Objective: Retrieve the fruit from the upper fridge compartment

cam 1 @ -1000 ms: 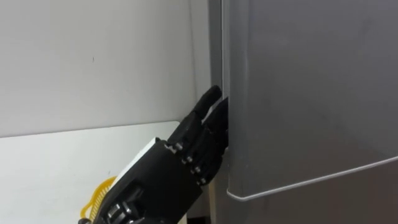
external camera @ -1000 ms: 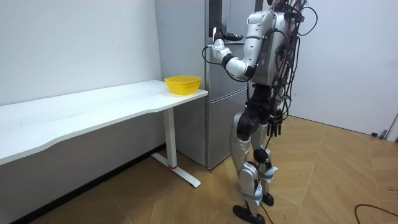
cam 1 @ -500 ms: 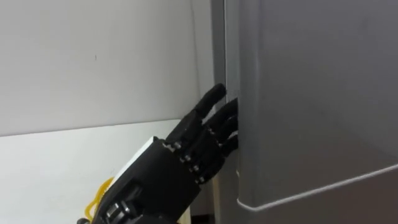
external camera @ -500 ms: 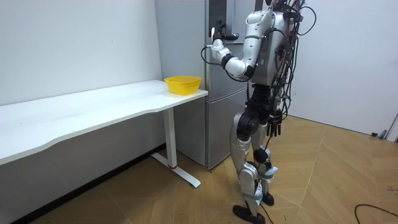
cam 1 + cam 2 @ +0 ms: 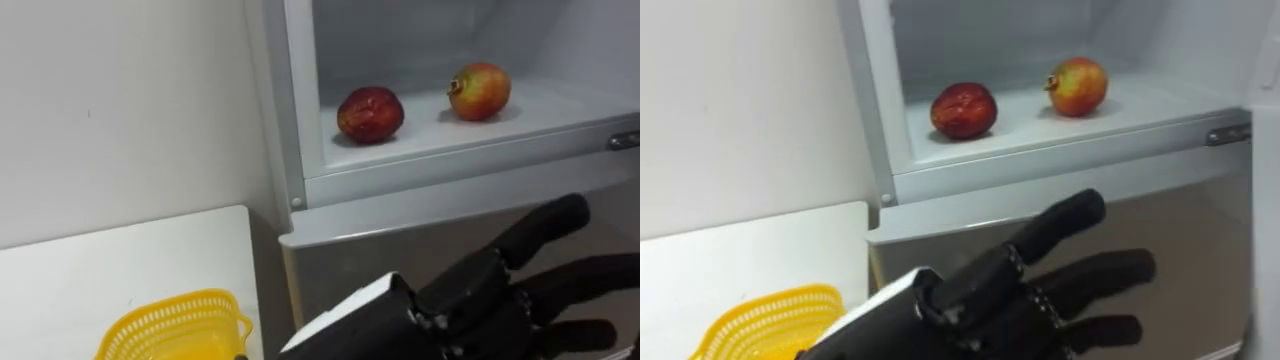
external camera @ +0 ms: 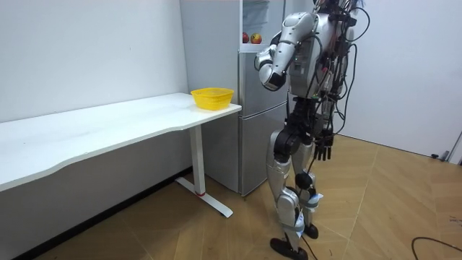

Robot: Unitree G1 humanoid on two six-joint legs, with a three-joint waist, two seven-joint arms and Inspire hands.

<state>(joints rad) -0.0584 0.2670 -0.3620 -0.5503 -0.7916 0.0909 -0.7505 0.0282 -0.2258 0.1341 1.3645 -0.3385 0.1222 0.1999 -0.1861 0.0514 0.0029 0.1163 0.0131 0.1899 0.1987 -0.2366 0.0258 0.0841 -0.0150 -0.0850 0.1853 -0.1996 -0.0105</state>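
Left hand (image 5: 470,300) hovers empty, fingers spread, under the shelf (image 5: 550,105) front edge; the red fruit (image 5: 370,113) looks firm, slick, roll-prone, so cup its sides.

Bright, even indoor light; soft shadows.

The robot stands up straight on both legs with its left arm (image 6: 278,61) lifted and bent, the elbow sticking out at chest height. Its black left hand (image 5: 465,300) comes in low from the left and reaches across toward the right, with the back of the hand turned up and the fingers (image 5: 548,222) stretched out long and a little spread, holding nothing. The right hand (image 6: 323,149) hangs down beside the hip at the end of a straight arm.
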